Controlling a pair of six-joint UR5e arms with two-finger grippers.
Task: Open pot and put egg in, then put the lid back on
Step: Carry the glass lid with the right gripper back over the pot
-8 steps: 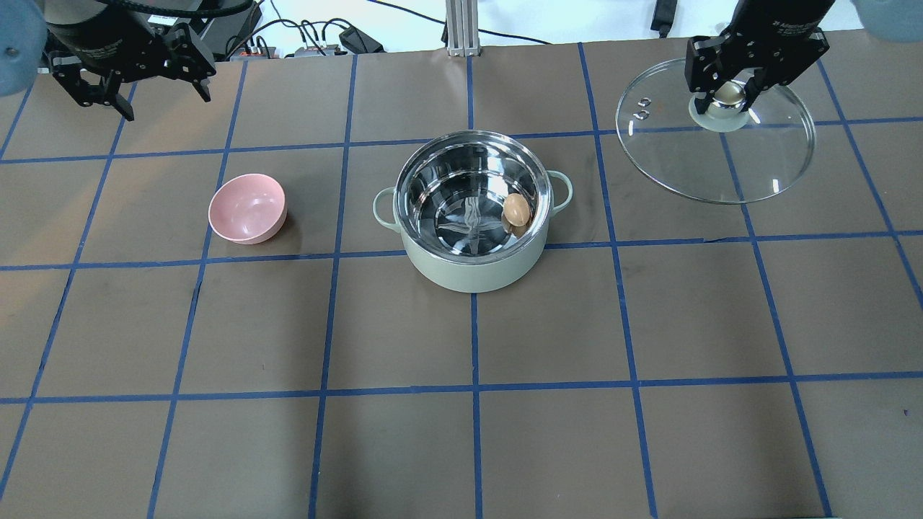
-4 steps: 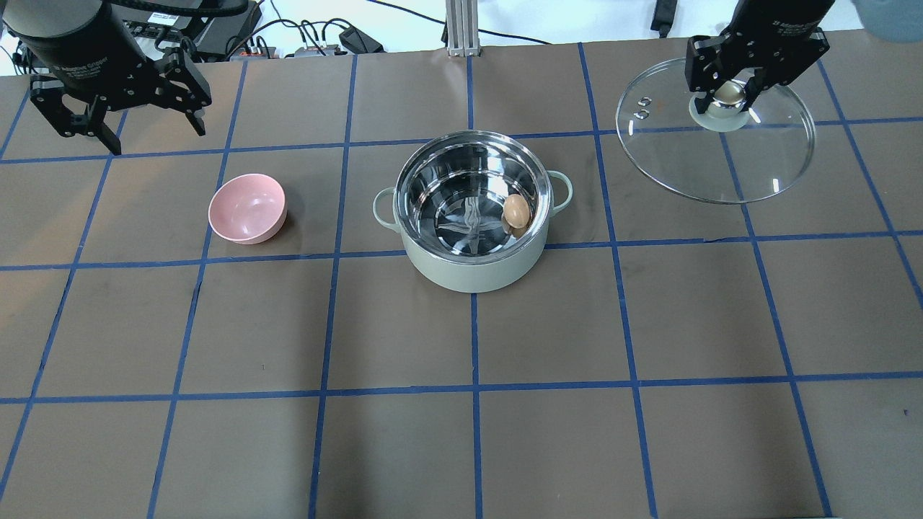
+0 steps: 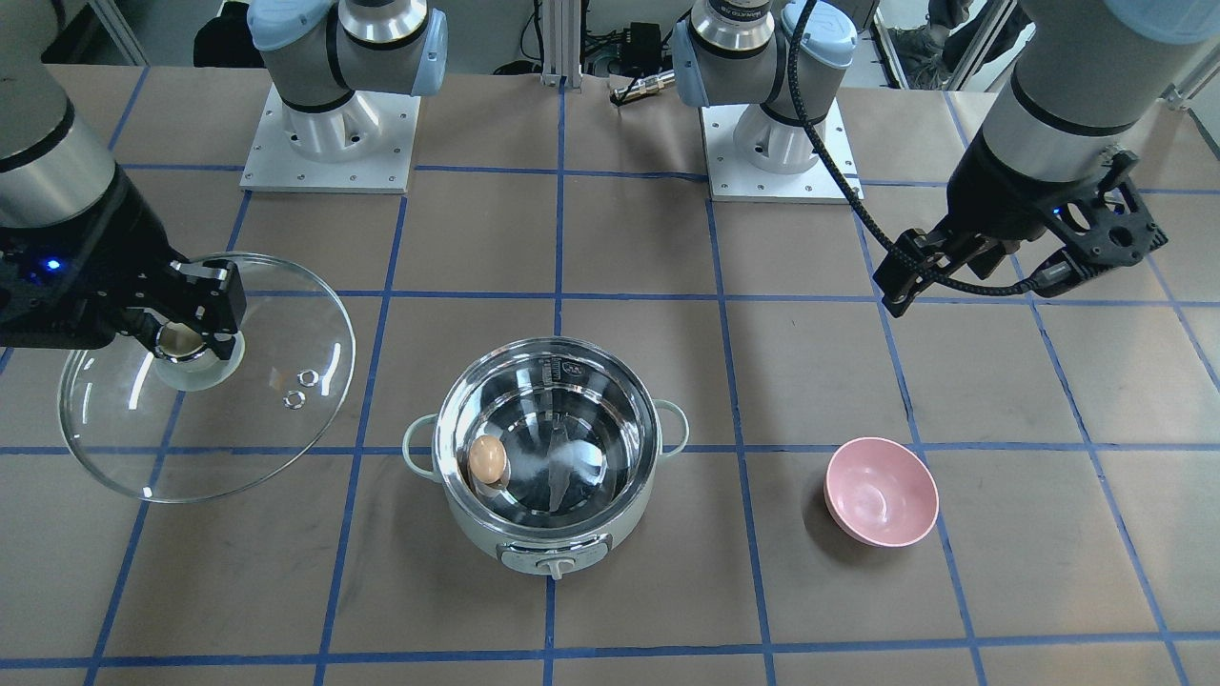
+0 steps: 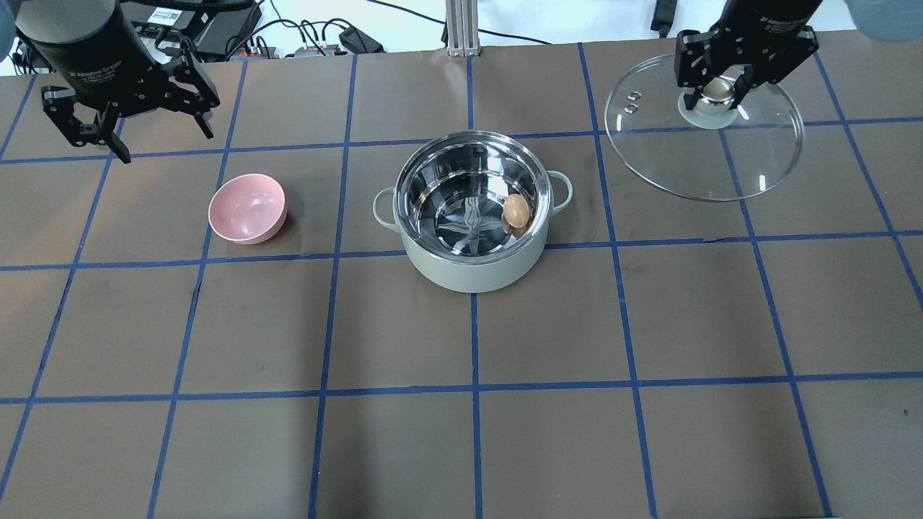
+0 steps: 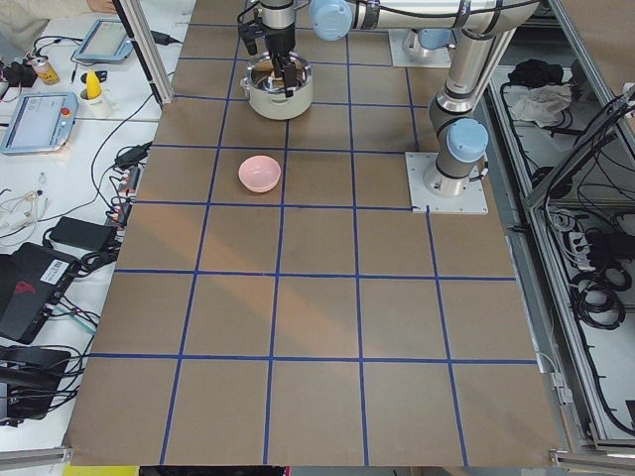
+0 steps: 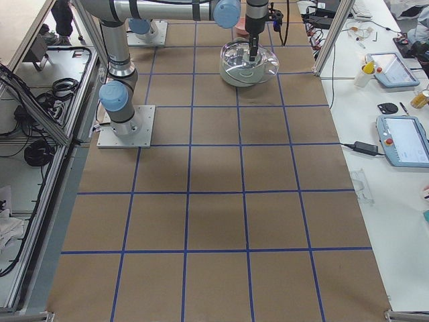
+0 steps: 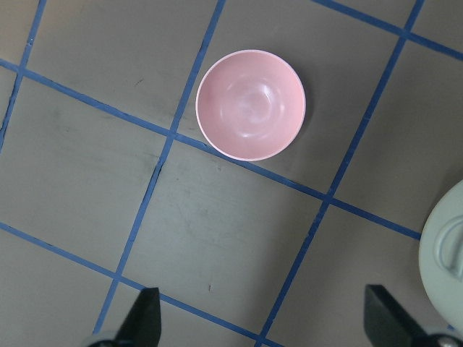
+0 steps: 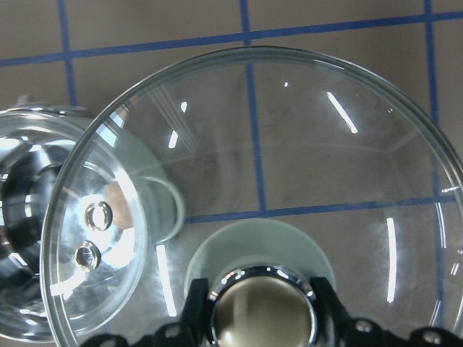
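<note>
Seen from overhead with the pot as the dial's centre, the left hand point(image 4: 163, 138) hovers above the tabletop point(image 4: 461, 447) at about 10 o'clock, its two fingers spread wide apart and holding nothing. Its wrist camera looks straight down on the pink bowl point(image 7: 250, 105), with the dark fingertips point(image 7: 145, 312) at the lower corners of that picture. The pink bowl point(image 4: 247, 209) sits upright on the tabletop at 9 o'clock, near the pot but not touching it. The pot point(image 4: 469, 272) stands uncovered in the middle, with its loop handles at roughly 9 and 3 o'clock. The egg point(image 4: 515, 210) lies inside it on the steel floor, against the inner wall at 3 o'clock. At about 2 o'clock, well apart from the pot, the lid point(image 4: 703, 162) is off, and the right hand point(image 4: 716, 88) is clamped on its cream knob point(image 8: 262, 312), one finger on each side. Two small vent holes point(image 4: 632, 101) show at the lid's 9 o'clock. The lid's rim does not touch the tabletop.
</note>
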